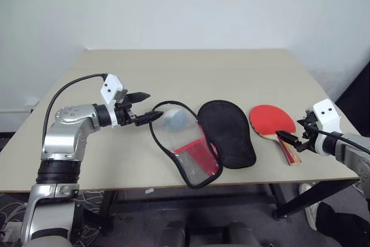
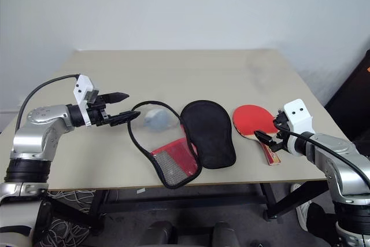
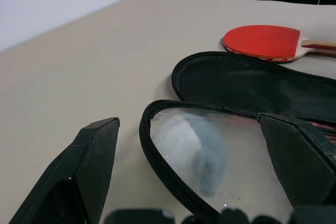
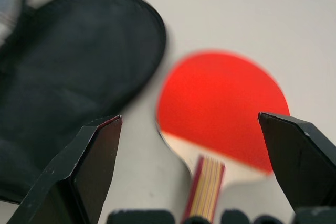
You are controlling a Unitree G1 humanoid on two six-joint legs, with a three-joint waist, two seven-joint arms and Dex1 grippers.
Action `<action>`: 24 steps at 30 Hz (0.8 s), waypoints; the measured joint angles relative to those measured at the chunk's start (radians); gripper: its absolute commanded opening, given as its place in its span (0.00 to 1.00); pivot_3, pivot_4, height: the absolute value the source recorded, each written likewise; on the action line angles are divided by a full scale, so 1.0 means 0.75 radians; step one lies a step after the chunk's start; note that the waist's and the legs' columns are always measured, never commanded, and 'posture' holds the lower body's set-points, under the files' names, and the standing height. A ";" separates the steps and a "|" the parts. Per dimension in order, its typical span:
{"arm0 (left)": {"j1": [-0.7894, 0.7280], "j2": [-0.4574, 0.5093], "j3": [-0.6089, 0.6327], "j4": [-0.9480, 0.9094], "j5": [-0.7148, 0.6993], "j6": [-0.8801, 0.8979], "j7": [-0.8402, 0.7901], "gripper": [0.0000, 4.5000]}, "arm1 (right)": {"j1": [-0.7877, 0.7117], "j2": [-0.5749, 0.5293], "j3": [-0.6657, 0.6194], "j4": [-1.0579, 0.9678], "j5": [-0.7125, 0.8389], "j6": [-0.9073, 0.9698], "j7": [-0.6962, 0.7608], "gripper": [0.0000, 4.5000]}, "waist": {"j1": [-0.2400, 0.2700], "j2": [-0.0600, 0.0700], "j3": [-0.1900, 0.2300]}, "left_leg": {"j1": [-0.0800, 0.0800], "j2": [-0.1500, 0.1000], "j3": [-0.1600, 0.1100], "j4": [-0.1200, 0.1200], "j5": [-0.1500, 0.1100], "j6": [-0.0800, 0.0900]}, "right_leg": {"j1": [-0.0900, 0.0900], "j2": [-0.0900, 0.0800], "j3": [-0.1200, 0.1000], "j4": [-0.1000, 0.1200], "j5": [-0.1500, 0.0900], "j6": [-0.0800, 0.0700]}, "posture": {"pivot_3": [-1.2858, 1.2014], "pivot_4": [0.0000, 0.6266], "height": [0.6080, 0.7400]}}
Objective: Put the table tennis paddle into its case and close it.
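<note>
paddle out, case lying open

table (image 1: pixel 191 67) in play, pale and bare towards its far edge, and everything sits in a row along the near edge. the case (image 1: pixel 202 137) lies flat and unzipped — its black fabric half (image 1: pixel 227 131) spread towards the middle of the near edge, its clear half (image 1: pixel 182 143) folded out beside it on the left, black edging running all the way round. a red panel (image 1: pixel 198 155) shows at the near end of that clear half, close to the table's front edge. a small grey-blue lump (image 1: pixel 174 120) rests at the far end of the clear half; whether it lies on the film or under it, can't tell.

the table tennis paddle (image 1: pixel 273 124) lies outside the case, just beside the black half on the right, red face up, striped wooden handle (image 1: pixel 291 153) pointing to the near right corner. a narrow strip of table separates bat and case.

left gripper (image 1: pixel 147 107) hovers at the clear half's far left rim, fingers spread wide, gripping nothing — in the left wrist view the zip edge (image 3: pixel 168 166) runs between its two fingers. right gripper (image 1: pixel 288 139) sits above the paddle's handle, fingers equally wide apart and empty; the right wrist view looks straight down the handle (image 4: pixel 206 184) towards the red face.
</note>
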 measured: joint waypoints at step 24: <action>0.115 0.021 0.041 -0.097 -0.002 0.051 0.055 1.00 | -0.067 0.165 0.073 0.380 -0.071 0.125 -0.211 0.87 | -0.001 0.000 0.000 | 0.000 0.000 0.000 0.000 0.000 0.000 | 0.000 0.000 0.000 0.000 0.000 0.000 | 0.52 0.00 1.00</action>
